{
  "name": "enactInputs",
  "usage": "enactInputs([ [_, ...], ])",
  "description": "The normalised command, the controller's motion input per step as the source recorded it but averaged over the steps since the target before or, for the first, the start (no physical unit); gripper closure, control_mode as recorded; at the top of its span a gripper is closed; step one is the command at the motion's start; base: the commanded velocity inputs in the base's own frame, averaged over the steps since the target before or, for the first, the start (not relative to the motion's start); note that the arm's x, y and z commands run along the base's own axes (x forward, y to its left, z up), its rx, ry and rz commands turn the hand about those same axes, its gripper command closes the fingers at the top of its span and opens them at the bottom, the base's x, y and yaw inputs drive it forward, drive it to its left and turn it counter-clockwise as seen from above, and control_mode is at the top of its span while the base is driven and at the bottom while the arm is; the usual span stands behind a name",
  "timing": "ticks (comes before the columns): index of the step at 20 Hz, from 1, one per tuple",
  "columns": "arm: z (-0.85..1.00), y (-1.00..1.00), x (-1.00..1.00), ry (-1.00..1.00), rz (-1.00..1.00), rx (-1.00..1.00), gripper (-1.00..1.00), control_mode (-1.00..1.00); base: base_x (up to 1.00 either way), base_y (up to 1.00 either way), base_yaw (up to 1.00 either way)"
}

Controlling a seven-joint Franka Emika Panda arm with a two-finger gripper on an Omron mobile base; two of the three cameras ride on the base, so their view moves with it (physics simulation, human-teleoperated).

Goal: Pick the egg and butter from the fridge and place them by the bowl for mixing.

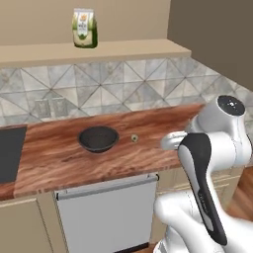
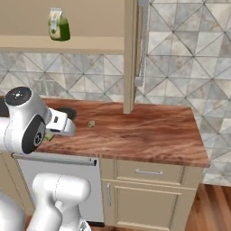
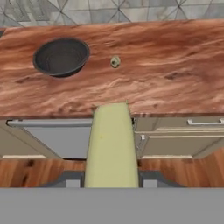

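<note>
The butter [image 3: 109, 144], a pale yellow stick, is clamped lengthwise in the gripper [image 3: 110, 186], whose fingers are closed against its sides. The black bowl [image 3: 61, 57] sits on the wooden counter [image 3: 175, 83] at 11 o'clock from the butter in the hand view. The egg [image 3: 115, 61], small and speckled, already lies on the counter just beside the bowl, at its 3 o'clock. Step in hand, by judgement: transport of the butter. Next move: carry it forward over the counter edge, lower it near the bowl, clear of the egg, then release.
</note>
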Motion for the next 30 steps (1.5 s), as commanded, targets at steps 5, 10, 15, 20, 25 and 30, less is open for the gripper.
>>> enactInputs([
  [5, 0.00, 0.00, 0.00, 0.00, 0.00, 0.00, 1.00, 1.00, 0.70, 0.00, 0.05],
  [10, 0.00, 0.00, 0.00, 0.00, 0.00, 0.00, 1.00, 1.00, 0.60, 0.00, 0.00],
  [15, -0.50, -0.07, 0.61, 0.00, 0.01, 0.00, 1.00, -1.00, 0.14, 0.00, 0.00],
  [20, -0.90, -0.45, 0.67, 0.00, 0.05, 0.03, 1.00, -1.00, 0.00, 0.00, 0.00],
  [25, -0.86, -0.28, 0.62, 0.07, 0.03, 0.01, 1.00, -1.00, 0.00, 0.00, 0.00],
  [30, -0.92, 0.00, 0.77, 0.14, 0.00, 0.00, 1.00, -1.00, 0.00, 0.00, 0.00],
])
